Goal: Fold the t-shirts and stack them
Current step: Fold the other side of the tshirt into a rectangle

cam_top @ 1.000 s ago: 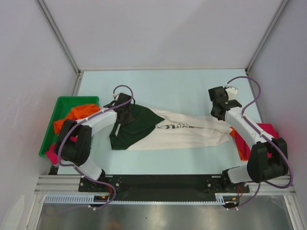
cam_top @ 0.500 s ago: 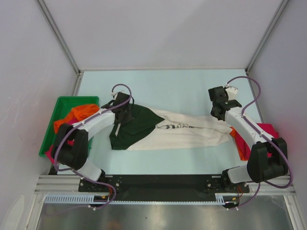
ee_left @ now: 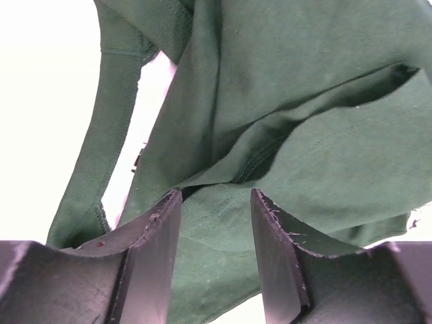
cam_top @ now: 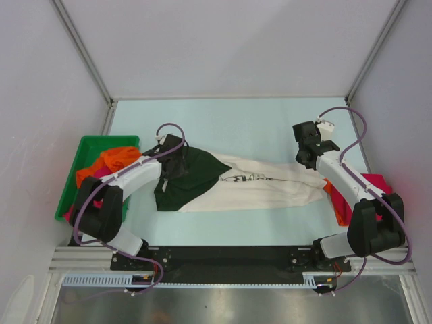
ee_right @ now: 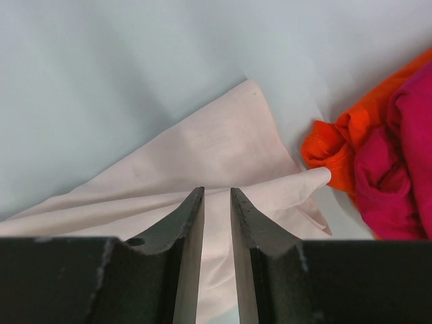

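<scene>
A cream t-shirt (cam_top: 263,189) with dark green sleeves (cam_top: 189,177) lies spread across the middle of the table, its black print just showing. My left gripper (cam_top: 177,162) hangs over the green sleeve (ee_left: 290,101) at the shirt's left end. In the left wrist view it (ee_left: 216,192) stands open, with green cloth lying beneath the gap. My right gripper (cam_top: 308,158) is at the shirt's far right corner. It (ee_right: 217,190) is open by a narrow gap above the cream cloth (ee_right: 202,148), with nothing clamped.
A green bin (cam_top: 84,145) at the left edge holds orange (cam_top: 111,158) and pink cloth. At the right edge, orange (ee_right: 331,148) and magenta (ee_right: 398,155) shirts lie bunched beside the cream hem, next to my right arm. Walls and frame posts close in the table.
My left gripper's jaws have spread wider over the green sleeve. The right gripper and the shirt have stayed put.
</scene>
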Robot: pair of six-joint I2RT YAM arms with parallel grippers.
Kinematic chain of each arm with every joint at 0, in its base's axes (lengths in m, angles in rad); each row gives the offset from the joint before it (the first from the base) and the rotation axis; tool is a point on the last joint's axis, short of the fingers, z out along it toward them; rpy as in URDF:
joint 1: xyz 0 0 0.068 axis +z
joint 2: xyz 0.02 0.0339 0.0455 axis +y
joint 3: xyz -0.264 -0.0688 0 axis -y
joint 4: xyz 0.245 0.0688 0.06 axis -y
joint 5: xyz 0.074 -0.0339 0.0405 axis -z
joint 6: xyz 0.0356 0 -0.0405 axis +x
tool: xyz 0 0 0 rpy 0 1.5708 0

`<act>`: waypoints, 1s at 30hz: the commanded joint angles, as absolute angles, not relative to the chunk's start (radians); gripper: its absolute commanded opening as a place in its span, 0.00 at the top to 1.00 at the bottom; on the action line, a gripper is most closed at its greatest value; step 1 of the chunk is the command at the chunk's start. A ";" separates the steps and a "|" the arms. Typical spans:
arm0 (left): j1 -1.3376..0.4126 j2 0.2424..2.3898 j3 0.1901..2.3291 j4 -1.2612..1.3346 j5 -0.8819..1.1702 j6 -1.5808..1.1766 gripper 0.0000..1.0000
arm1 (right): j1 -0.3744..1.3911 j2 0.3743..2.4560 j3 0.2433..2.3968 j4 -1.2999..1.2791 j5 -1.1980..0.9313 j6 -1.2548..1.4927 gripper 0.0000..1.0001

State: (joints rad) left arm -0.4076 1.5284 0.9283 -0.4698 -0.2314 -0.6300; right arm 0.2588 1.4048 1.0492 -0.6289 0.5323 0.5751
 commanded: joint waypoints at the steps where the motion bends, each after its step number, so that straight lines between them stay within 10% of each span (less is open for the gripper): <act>1: -0.413 1.549 0.930 -0.479 -0.252 -0.658 0.48 | 0.264 1.401 1.048 -0.601 0.535 0.571 0.73; 9: -0.414 1.611 0.936 -0.491 -0.229 -0.661 0.55 | 0.262 1.396 1.045 -0.600 0.534 0.566 0.73; 16: -0.414 1.554 0.931 -0.485 -0.247 -0.660 1.00 | 0.264 1.397 1.040 -0.594 0.531 0.568 0.73; 30: -0.453 1.391 0.997 -0.546 -0.322 -0.621 1.00 | 0.264 1.407 1.032 -0.617 0.540 0.569 0.73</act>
